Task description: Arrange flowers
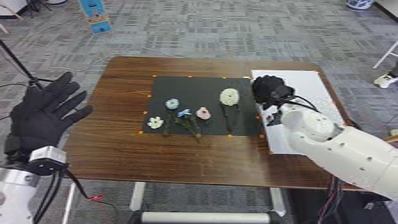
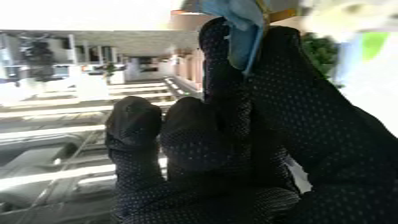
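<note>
Several flowers lie on the black mat (image 1: pixel 191 86): a light blue one (image 1: pixel 171 103), a smaller blue one (image 1: pixel 184 113), a pink one (image 1: pixel 203 114), a small white one (image 1: pixel 155 122) and a large pale one (image 1: pixel 229 97). My right hand (image 1: pixel 269 89) is right of the mat, over the white sheet. In the right wrist view my right hand (image 2: pixel 306 95) pinches a light blue petal-like piece (image 2: pixel 244 35) between thumb and finger. My left hand (image 1: pixel 46 107) is raised left of the table with straight, spread fingers.
The white sheet (image 1: pixel 280 142) lies along the right side of the brown table (image 1: pixel 178 160). A blurred green plant (image 2: pixel 320 52) stands beyond my right hand in the right wrist view.
</note>
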`<state>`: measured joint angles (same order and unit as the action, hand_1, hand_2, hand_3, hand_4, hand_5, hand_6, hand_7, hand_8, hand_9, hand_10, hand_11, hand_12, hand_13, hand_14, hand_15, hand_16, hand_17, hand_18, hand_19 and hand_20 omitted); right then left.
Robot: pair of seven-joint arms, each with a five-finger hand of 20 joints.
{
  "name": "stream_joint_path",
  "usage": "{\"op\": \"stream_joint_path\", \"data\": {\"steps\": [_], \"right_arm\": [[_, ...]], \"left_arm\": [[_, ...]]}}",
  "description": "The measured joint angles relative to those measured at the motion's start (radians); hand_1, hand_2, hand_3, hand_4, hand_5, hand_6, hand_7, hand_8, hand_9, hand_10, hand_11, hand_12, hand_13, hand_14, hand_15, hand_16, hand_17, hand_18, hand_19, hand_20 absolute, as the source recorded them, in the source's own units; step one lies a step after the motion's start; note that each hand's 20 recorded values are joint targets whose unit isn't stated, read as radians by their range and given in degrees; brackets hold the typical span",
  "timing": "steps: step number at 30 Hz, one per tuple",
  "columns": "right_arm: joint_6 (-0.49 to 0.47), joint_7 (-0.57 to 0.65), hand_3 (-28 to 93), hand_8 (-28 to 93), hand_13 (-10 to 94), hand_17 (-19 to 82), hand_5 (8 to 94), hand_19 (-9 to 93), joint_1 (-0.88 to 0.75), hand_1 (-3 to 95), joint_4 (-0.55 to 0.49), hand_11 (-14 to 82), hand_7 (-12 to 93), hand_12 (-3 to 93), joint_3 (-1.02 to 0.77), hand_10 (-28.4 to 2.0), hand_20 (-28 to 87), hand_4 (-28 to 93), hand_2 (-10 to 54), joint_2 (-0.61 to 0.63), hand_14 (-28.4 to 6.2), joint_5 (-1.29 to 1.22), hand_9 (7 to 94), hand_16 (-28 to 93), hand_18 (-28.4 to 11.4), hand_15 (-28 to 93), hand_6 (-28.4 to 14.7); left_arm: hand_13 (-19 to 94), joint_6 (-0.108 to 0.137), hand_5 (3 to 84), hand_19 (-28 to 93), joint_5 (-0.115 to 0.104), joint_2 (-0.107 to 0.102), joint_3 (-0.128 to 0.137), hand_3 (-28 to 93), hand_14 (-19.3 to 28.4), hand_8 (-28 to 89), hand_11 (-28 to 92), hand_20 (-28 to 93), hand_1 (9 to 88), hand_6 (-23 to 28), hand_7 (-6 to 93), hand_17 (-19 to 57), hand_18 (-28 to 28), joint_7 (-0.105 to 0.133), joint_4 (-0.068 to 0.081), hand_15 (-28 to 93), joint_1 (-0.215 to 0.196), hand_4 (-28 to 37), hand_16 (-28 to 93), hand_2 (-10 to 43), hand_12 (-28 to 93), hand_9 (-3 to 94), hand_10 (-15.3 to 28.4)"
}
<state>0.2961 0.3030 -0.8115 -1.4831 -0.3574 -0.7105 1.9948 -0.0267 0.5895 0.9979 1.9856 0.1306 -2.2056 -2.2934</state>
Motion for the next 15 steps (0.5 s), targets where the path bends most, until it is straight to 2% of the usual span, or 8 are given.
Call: {"op": "stream_joint_path", "data": {"steps": [15], "right_arm": [[-0.05, -0.015, 82, 1, 72, 39, 68.3, 90, -0.073, 51.8, -0.037, 21.3, 51, 49.3, -0.004, -3.7, 53, -28, -9.5, -0.007, -4.0, 0.067, 83.3, 36, -19.3, 83, 4.0]], "left_arm": [[17, 0.0, 26.0, 41, 0.0, 0.0, 0.001, 63, 14.1, -8, 11, 2, 21.1, 2.4, 14.4, -10.4, 25.1, 0.0, 0.0, 10, 0.002, -28.3, 5, -3.6, 16, 21.2, 10.6]]}}
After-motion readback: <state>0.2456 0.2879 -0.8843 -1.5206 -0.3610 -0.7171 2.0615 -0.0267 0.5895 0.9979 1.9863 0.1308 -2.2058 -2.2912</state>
